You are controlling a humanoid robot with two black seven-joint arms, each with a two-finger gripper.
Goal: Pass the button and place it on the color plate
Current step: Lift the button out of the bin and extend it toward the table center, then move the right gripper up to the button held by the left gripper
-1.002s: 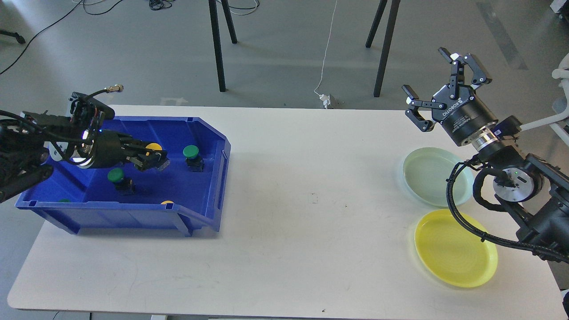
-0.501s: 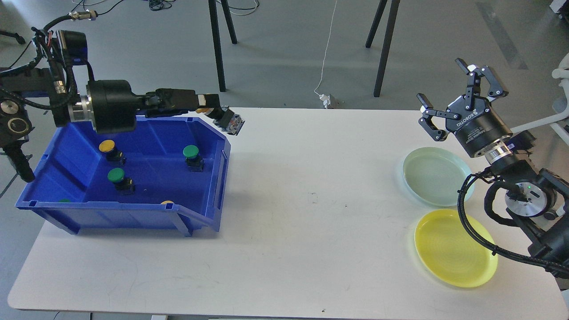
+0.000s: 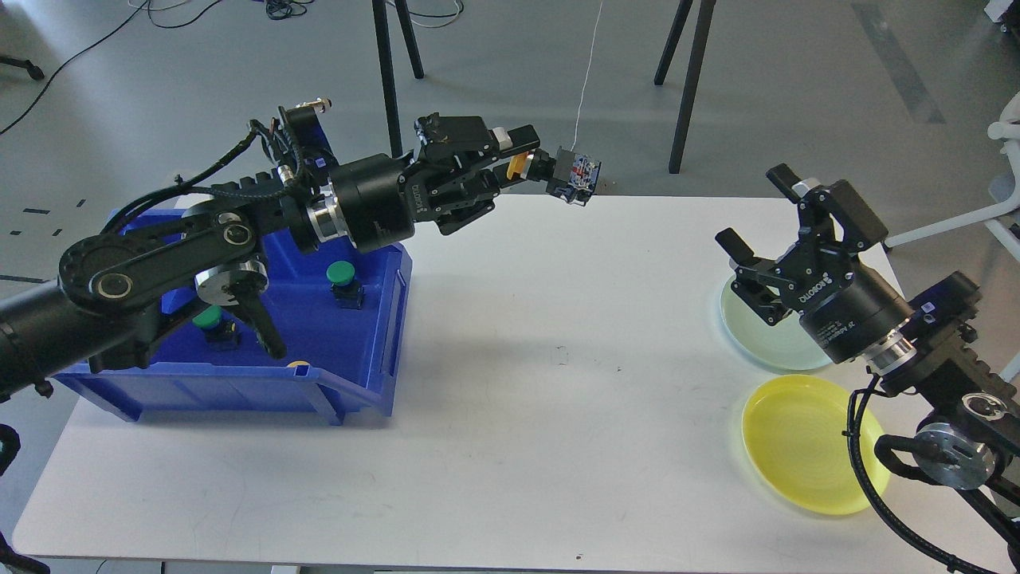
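So the left pincer (image 3: 535, 165) is pinching a small push button with a yellow cap and a black block body (image 3: 562, 169), held sideways up in the air over the white worktop (image 3: 510, 383), roughly at 12 o'clock of the view. The body end sticks out toward the right side, which I'd guess is on purpose: it leaves a free end for the other arm to grab.

The right pincer (image 3: 769, 231) sits at about 3 o'clock, fingers spread wide and facing left toward the button, but well apart from it. Looks like it's already moving in to receive.

Under that arm at 3 to 4 o'clock are the two targets: a pale green round plate (image 3: 745, 335) and, nearer the front edge, a yellow round plate (image 3: 797, 454). Both are bare. Yellow cap, so the yellow one should be the destination, I reckon.

The blue plastic bin (image 3: 374, 351) at 9 o'clock holds more buttons, including a green-capped button (image 3: 343, 279); part of the bin is hidden behind the left arm.

Handoff not done yet; the gap needs closing first.
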